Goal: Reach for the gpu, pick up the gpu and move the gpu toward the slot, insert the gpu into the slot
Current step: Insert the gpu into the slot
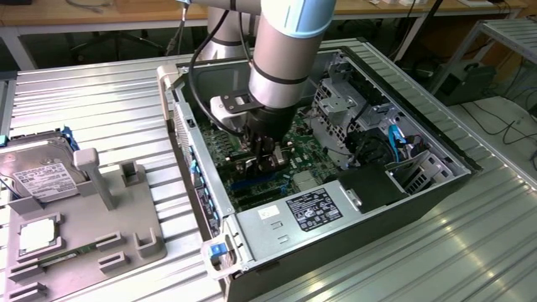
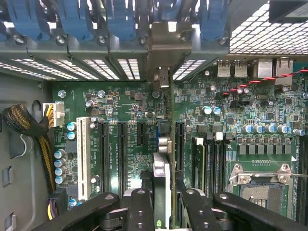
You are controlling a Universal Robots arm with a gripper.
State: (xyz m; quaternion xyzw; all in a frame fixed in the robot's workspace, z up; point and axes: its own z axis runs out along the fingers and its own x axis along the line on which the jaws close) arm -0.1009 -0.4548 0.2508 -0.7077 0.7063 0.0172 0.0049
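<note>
Tool [image 1: 261, 165] is down inside the open PC case [image 1: 436, 182], closed on the gpu [image 2: 163, 163], which stands on edge between the black fingers [image 2: 139, 207] over the green motherboard [image 2: 130, 106]; jaws sit partly closed, pinching the card from both sides. In the wrist view the gpu runs edge-on up the board toward the rear expansion openings, its grey metal bracket [image 2: 162, 77] up against the case's back wall. Whether its lower edge is seated or just above the board, cannot tell; the card and fingers cover that strip. In the exterior view a bit of the bright-blue slot [image 1: 251, 185] shows just below the tool, mostly blocked by the arm [image 1: 290, 56]. Around it on the board: a white slot [image 2: 83, 156], several black slots [image 2: 122, 149] beside the card, black memory slots [image 2: 211, 163], the CPU socket [image 2: 262, 185], blue capacitors, a yellow-black cable bundle [image 2: 29, 127] at one side. Tight quarters in the case: power supply [image 1: 310, 211] with label near the front, drive cage [image 1: 340, 104] and blue cable [image 1: 394, 135] to the exterior view's right. Outside the case on the ribbed metal worktop [image 1: 92, 107], a grey fixture [image 1: 92, 233] holds a hard drive [image 1: 38, 173] and a small green memory stick [image 1: 59, 258], well apart from the tool. Arm hides much of the board's middle.
</note>
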